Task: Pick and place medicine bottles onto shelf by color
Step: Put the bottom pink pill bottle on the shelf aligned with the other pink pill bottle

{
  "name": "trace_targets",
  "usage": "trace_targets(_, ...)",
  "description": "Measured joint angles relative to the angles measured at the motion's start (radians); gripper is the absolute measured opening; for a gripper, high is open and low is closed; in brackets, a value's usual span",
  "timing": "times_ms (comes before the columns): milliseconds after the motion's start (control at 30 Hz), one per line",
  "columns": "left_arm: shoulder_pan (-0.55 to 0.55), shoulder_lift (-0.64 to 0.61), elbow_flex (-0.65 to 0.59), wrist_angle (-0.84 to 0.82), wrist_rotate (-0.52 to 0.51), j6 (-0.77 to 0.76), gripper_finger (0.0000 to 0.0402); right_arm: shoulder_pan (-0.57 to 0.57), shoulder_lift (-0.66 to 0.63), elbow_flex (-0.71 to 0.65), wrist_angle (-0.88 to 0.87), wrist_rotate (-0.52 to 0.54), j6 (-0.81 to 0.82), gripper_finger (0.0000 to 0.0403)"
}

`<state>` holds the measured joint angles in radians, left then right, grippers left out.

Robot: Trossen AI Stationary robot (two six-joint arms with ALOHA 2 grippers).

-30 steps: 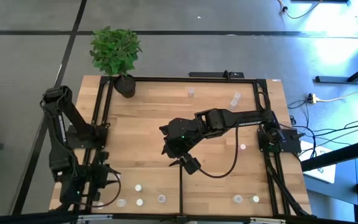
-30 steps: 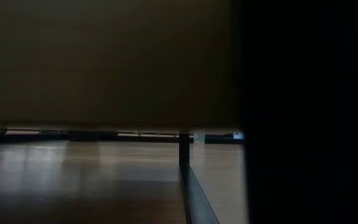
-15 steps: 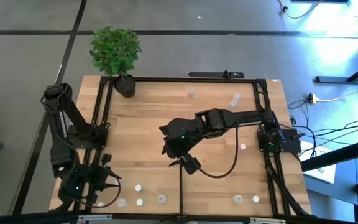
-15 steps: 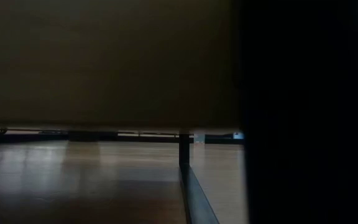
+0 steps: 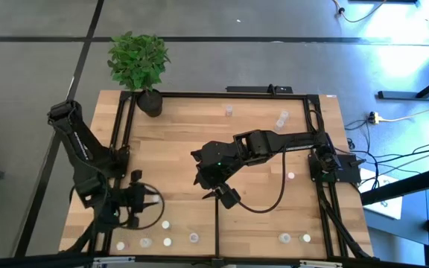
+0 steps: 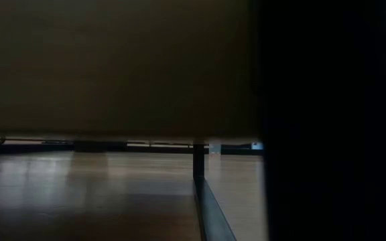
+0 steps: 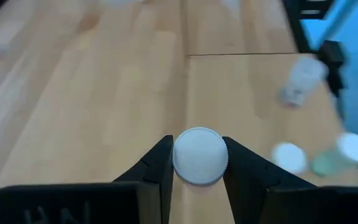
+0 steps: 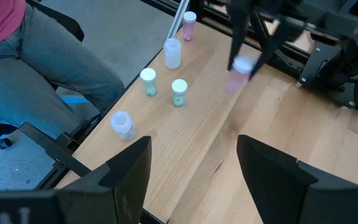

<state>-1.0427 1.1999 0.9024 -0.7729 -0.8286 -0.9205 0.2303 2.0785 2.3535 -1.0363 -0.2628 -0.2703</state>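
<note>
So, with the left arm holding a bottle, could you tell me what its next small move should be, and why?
Probably carry it on across the board toward bottles of the same color. The left gripper has its jaws shut on a white-capped bottle, which the right wrist view shows pinkish and lifted off the wood. The right gripper waits open mid-table.

The setting is presenting as a robotics lab or test workshop. A wooden tabletop point(image 5: 199, 149) framed by black rails point(image 5: 229, 94) is standing on a grey concrete floor point(image 5: 274, 45) crossed by dark seam lines. 2 dark robot arms are sitting mounted at the table's sides, and loose cables point(image 5: 393, 160) are trailing across the floor beside a white plug adapter point(image 5: 375, 117). A potted plant point(image 5: 139, 63) is occupying 1 table corner. A seated person in jeans point(image 8: 48, 81) is waiting just beyond the table edge.
</note>
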Motion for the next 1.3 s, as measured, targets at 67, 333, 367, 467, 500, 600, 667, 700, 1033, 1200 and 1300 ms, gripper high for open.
trace_targets(67,0.038,0.000,0.000,-0.031,0.000,-0.022,0.0101,0.000,0.000,0.000,0.000,0.000,0.000,0.0239)
trace_targets(333,0.181,0.000,0.000,-0.147,0.066,-0.077,0.0101,0.000,0.000,0.000,0.000,0.000,0.000,0.0239)
trace_targets(367,0.187,0.000,0.000,-0.159,0.069,-0.090,0.0101,0.000,0.000,0.000,0.000,0.000,0.000,0.0239)
trace_targets(467,0.183,-0.002,0.000,-0.203,0.063,-0.155,0.0101,0.000,0.000,0.000,0.000,0.000,0.000,0.0239)
trace_targets(500,0.176,-0.003,0.000,-0.219,0.054,-0.184,0.0101,0.000,0.000,0.000,0.000,0.000,0.000,0.0239)
trace_targets(600,0.149,-0.003,0.000,-0.275,0.023,-0.280,0.0101,0.000,0.000,0.000,0.000,0.000,0.000,0.0239)
trace_targets(667,0.132,-0.003,0.000,-0.305,0.010,-0.337,0.0101,0.000,0.000,0.000,0.000,0.000,0.000,0.0239)
trace_targets(700,0.125,-0.003,0.000,-0.313,0.000,-0.360,0.0101,0.000,0.000,0.000,0.000,0.000,0.000,0.0239)
trace_targets(1033,0.083,-0.003,0.000,-0.366,0.018,-0.492,0.0101,0.000,0.000,0.000,0.000,0.000,0.000,0.0239)
trace_targets(1200,0.070,-0.004,-0.071,-0.363,-0.022,-0.619,0.0101,0.000,0.000,0.000,0.000,0.000,0.000,0.0239)
trace_targets(1300,0.062,-0.004,-0.124,-0.338,-0.038,-0.681,0.0101,0.000,0.000,0.000,0.000,0.000,0.000,0.0239)
